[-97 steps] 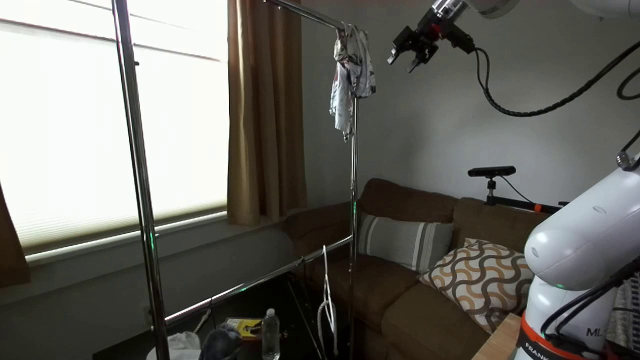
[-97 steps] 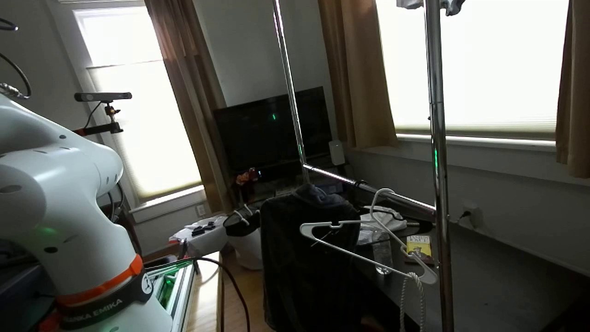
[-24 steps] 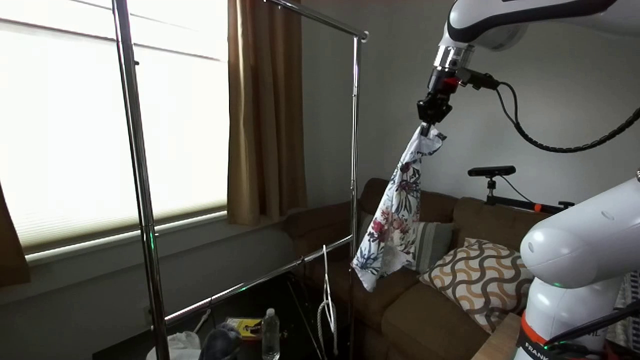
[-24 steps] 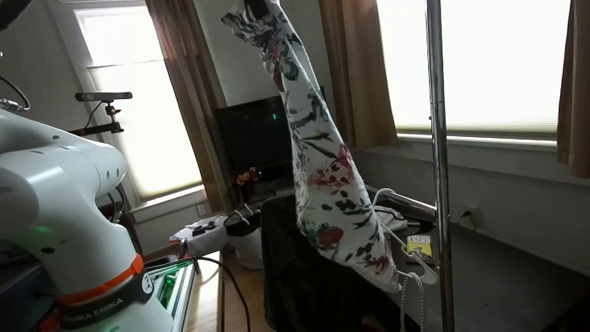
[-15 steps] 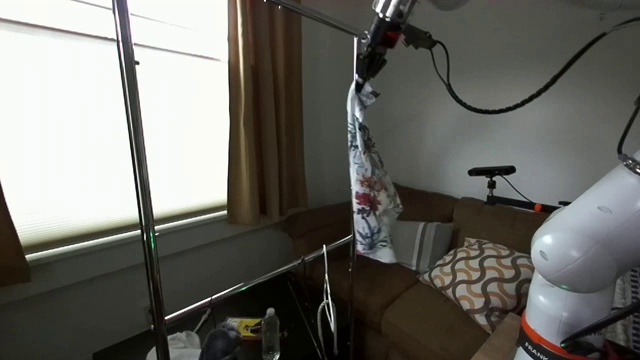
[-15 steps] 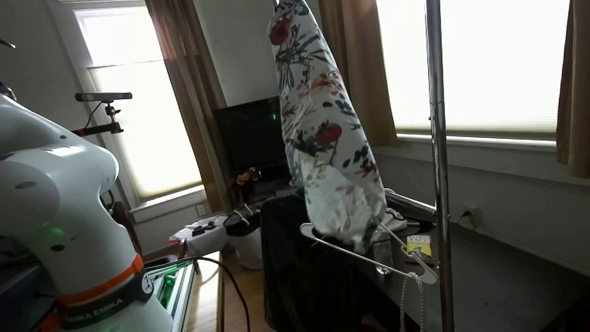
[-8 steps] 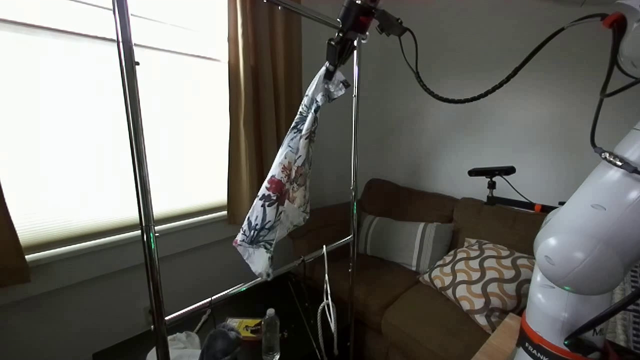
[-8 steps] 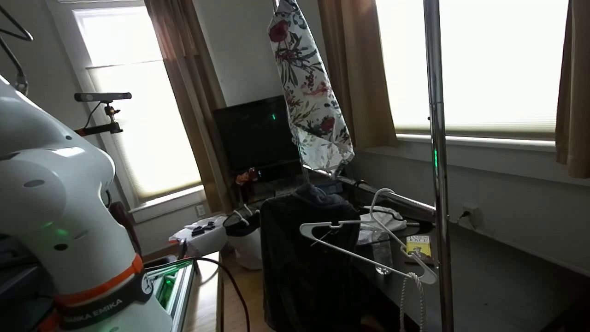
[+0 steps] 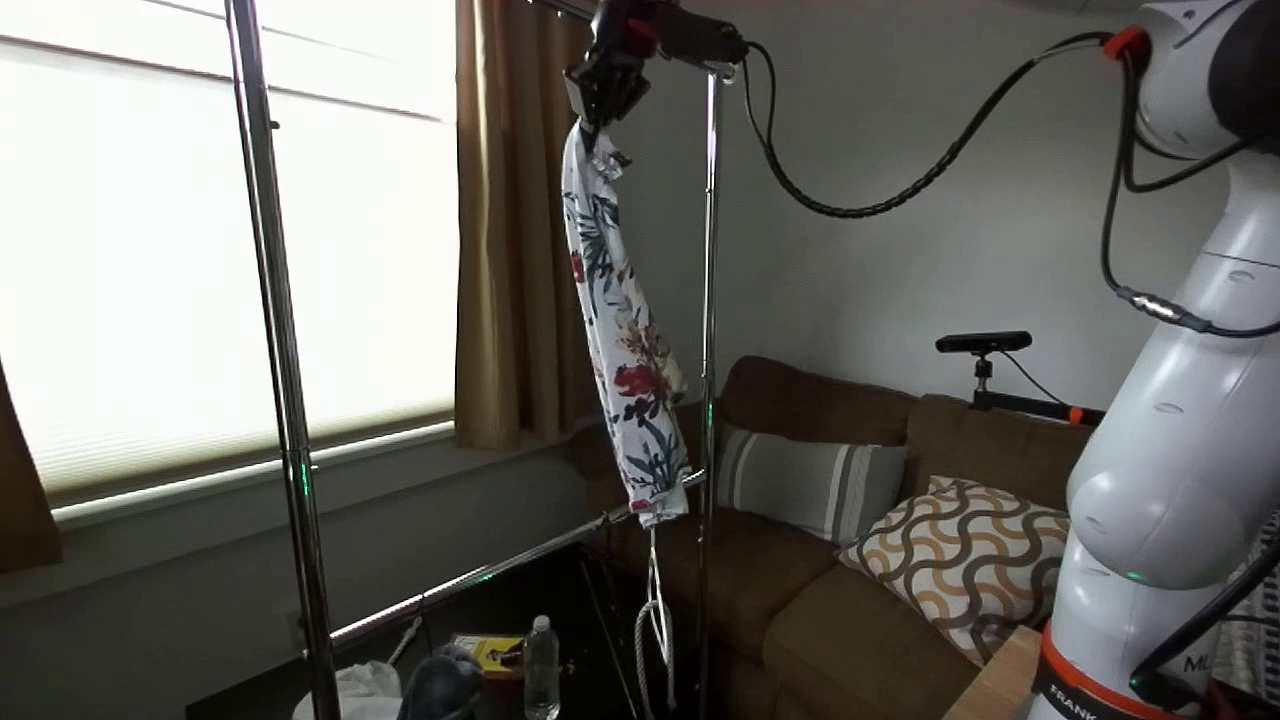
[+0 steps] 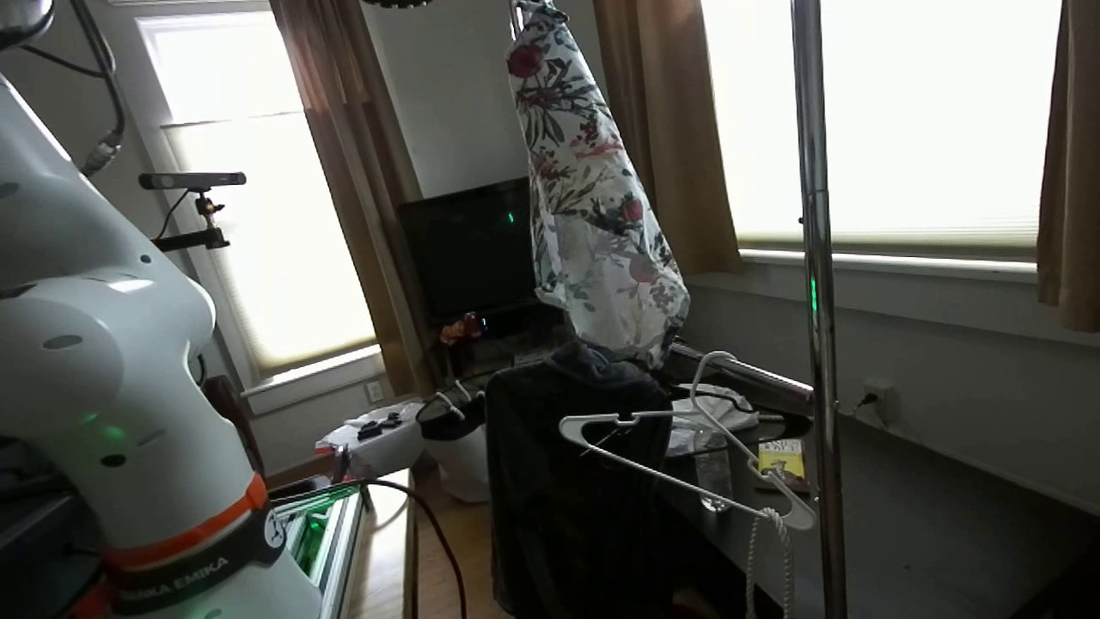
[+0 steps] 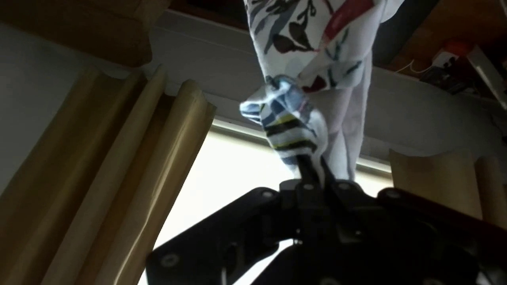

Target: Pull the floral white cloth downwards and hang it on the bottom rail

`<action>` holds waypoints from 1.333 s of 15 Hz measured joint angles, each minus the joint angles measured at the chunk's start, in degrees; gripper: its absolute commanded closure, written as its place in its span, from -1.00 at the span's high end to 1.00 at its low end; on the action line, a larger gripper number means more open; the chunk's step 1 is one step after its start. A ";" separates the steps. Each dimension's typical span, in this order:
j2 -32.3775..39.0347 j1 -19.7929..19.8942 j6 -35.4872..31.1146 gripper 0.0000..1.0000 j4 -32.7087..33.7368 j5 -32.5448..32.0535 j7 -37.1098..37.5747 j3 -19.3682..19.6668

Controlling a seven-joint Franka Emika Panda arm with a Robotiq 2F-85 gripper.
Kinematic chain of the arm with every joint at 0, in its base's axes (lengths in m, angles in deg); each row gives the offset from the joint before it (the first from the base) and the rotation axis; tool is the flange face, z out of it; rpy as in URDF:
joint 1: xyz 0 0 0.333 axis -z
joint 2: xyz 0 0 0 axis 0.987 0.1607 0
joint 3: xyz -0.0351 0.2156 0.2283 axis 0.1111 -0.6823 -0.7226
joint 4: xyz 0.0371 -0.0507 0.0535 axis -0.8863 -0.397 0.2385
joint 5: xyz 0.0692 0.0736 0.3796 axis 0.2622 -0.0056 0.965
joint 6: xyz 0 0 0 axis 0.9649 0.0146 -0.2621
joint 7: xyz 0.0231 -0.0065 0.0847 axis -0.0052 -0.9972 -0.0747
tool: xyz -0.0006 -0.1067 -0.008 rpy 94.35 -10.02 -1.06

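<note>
- Cloth (image 9: 630,340) in an exterior view: it hangs from the jaws, which are clamped on its upper end, near the top bar (image 9: 562,10) as seen there. Held high by one end, it falls at nearly full length, which seems the purpose: the loose part is free to meet the rail (image 9: 487,576). Its foot lies between five and six o'clock from the jaws and hides a stretch of that rail; whether it touches or merely passes in front, I cannot tell.
- In an exterior view, where the jaws cannot be made out, the cloth widens downwards, its foot leaning between five and six o'clock. The hanger (image 10: 670,478), hooked over the rail, sits at five o'clock from that foot, so cloth set down too near could snag.
- Wrist view: the jaws enter from six o'clock, pinched on a gathered edge with a striped patch; the rest runs off towards twelve. So small a grip probably suits limp fabric, leaving most of it to drape.
- As I judge it, the hanging is not yet done. The next move likely calls for carrying the foot across the rail, then lowering, so weight falls on both sides before release; otherwise it may slide off.
</note>
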 measured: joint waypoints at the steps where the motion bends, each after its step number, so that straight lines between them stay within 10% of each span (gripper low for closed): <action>1: 1.87 0.15 0.03 -0.99 1.69 -3.57 3.64 -1.42; 8: 15.21 -0.53 0.94 -0.99 9.24 -21.22 20.18 -2.00; 20: 23.80 -4.95 -2.28 -0.99 16.44 -23.81 22.21 -0.35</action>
